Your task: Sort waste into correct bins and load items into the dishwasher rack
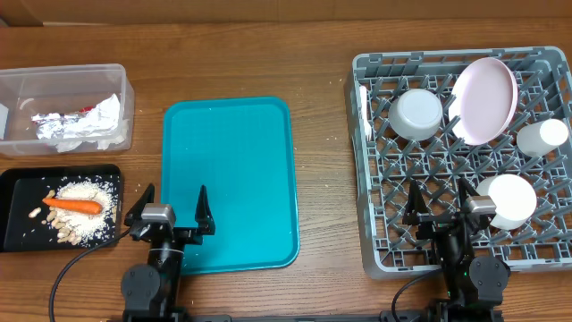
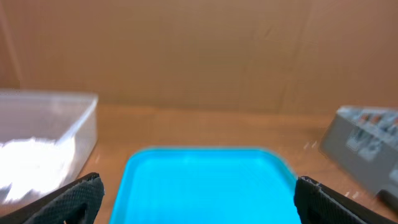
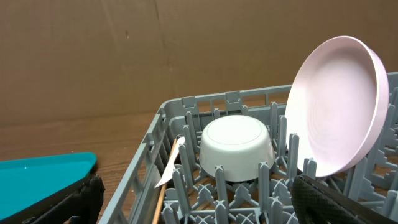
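Your overhead view evenly bright, soft shadows on the desk (image 1: 268, 54), your left wrist view blurred, its fingers (image 2: 74, 199) in focus

A bare teal tray (image 1: 228, 179) lay mid-table, with open strips of table (image 1: 323, 179) beside it: one toward the tub (image 1: 126, 98) and black tray (image 1: 18, 192) on the left, one toward the rack (image 1: 362, 215) on the right. Inside the rack, upright pegs (image 1: 402, 170), a leaning plate (image 1: 485, 98), a bowl (image 1: 416, 114), a second bowl (image 1: 509, 200) and a cup (image 1: 542, 136) filled the back and right; its front-left rows stood open.
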`<state>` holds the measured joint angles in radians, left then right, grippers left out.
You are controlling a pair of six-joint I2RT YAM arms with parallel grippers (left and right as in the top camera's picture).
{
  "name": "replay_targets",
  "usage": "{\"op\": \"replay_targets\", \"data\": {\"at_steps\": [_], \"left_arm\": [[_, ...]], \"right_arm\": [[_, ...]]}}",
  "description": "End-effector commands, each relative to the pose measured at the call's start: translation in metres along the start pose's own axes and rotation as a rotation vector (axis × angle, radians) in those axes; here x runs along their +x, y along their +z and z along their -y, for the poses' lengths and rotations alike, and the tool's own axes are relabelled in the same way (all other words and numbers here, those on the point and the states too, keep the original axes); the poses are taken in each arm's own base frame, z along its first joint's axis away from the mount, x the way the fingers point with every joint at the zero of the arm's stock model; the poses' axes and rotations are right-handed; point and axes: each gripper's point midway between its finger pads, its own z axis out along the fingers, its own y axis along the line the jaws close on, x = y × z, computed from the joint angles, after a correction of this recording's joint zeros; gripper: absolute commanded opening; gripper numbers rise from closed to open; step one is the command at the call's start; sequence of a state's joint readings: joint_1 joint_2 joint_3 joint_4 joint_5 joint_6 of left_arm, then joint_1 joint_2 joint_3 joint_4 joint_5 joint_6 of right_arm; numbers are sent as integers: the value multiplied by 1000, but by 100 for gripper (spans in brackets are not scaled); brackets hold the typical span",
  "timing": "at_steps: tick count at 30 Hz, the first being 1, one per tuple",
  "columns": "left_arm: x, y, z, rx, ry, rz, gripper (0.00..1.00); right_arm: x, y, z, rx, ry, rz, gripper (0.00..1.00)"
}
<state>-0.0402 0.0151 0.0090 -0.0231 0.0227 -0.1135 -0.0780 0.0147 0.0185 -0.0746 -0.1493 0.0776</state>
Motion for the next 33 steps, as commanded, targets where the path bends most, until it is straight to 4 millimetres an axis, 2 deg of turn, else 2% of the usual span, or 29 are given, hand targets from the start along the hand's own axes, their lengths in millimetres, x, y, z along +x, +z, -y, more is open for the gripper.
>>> {"op": "replay_targets", "data": {"at_steps": [1, 8, 33], "left_arm": [[13, -1, -11, -52, -4, -49, 100], [11, -1, -17, -72, 21, -40, 100], [11, -1, -17, -72, 21, -41, 100]], "right_arm": [[1, 0, 2, 10, -4, 8, 100], [1, 0, 2, 10, -4, 8, 100], [1, 0, 2, 10, -4, 8, 100]]}}
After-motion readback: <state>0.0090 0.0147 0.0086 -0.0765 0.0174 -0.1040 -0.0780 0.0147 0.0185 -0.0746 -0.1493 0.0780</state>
